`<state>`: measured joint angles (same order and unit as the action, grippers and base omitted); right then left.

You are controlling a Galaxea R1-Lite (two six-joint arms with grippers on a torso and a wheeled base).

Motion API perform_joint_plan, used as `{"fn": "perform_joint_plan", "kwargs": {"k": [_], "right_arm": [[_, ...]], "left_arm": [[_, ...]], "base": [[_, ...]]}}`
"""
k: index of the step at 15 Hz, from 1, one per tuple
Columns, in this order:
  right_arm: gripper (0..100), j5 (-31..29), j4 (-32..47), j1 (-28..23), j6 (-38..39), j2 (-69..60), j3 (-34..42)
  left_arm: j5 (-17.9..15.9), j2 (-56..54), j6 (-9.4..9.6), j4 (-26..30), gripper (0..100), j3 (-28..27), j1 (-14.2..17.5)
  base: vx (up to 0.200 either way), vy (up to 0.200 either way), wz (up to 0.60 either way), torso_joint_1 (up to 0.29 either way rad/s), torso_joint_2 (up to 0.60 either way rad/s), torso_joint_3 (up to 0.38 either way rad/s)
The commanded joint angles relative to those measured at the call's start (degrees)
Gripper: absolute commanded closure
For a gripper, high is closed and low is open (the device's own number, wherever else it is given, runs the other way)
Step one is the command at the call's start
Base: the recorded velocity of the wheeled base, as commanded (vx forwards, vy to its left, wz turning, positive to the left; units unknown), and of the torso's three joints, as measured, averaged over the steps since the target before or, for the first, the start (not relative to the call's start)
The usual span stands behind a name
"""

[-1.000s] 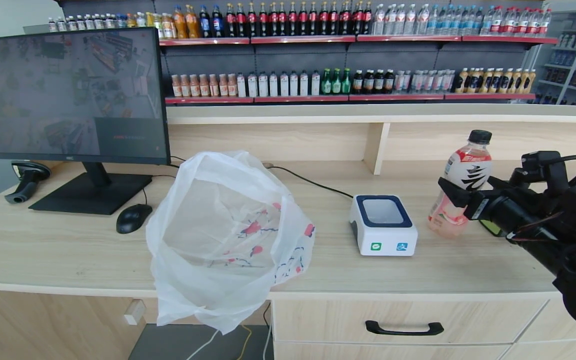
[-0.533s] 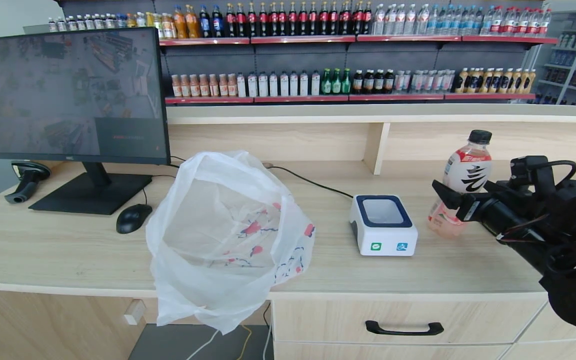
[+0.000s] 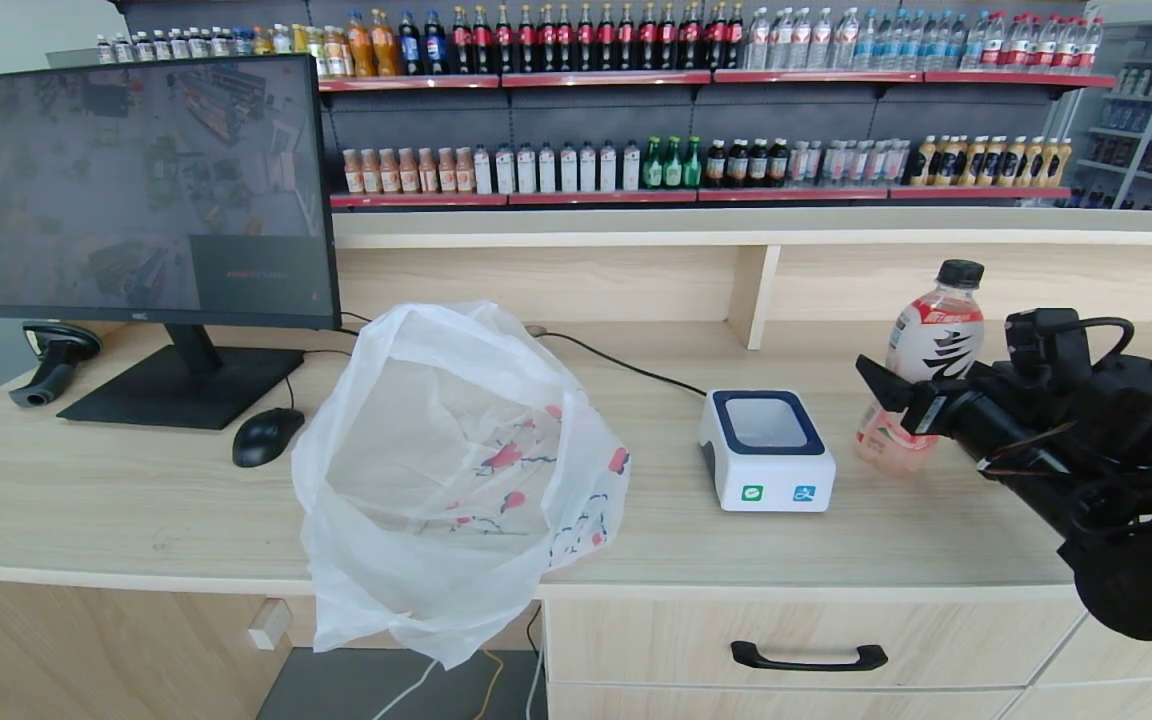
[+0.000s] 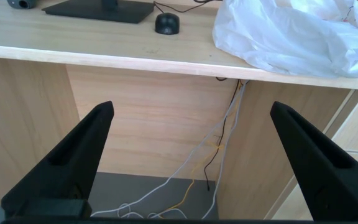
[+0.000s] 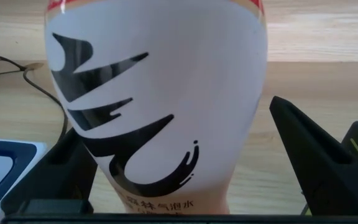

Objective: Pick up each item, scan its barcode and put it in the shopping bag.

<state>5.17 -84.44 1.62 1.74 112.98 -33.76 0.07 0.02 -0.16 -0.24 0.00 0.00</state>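
A pink drink bottle (image 3: 924,352) with a black cap and a white label stands upright on the counter, to the right of the white barcode scanner (image 3: 766,450). My right gripper (image 3: 898,400) is open at the bottle's lower half. In the right wrist view the bottle (image 5: 160,106) sits between the two fingers (image 5: 309,162), with a gap on one side. The white shopping bag (image 3: 456,470) stands open at the counter's front edge, left of the scanner. My left gripper (image 4: 191,155) is open and empty in front of the counter, to the left of the bag (image 4: 291,31).
A monitor (image 3: 136,190), a black mouse (image 3: 266,436) and a handheld scanner (image 3: 51,365) occupy the counter's left. A raised wooden ledge (image 3: 766,240) runs behind the bottle. A cable (image 3: 616,365) crosses toward the scanner. Drawers with a black handle (image 3: 808,657) sit below.
My right arm has moved left and forward, bringing its open fingers further around the bottle. The bottle, bag and scanner have stayed put.
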Motion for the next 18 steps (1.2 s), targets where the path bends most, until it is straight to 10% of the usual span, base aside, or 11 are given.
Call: {"fn": "perform_joint_plan", "kwargs": {"k": [1,4,5,18], "right_arm": [[0,0.02,-0.02,0.05,0.01,0.04,-0.08],[0,0.02,-1.16,0.05,-0.07,0.04,0.36],[100,0.02,-1.34,0.05,0.01,0.04,0.18],[100,0.19,-5.12,-0.04,0.01,-1.71,0.18]], "left_arm": [[0.01,-0.02,-0.02,-0.02,0,0.00,0.00],[0.01,-0.02,-0.02,-0.02,0,0.00,0.00],[0.01,-0.02,-0.02,-0.20,0,0.00,0.00],[0.01,-0.02,-0.02,-0.02,0,0.00,0.00]], "base": [[0.000,0.000,0.00,0.000,0.00,0.000],[0.000,0.000,0.00,0.000,0.00,0.000],[0.000,0.000,0.00,0.000,0.00,0.000],[0.000,0.000,0.00,0.000,0.00,0.000]]}}
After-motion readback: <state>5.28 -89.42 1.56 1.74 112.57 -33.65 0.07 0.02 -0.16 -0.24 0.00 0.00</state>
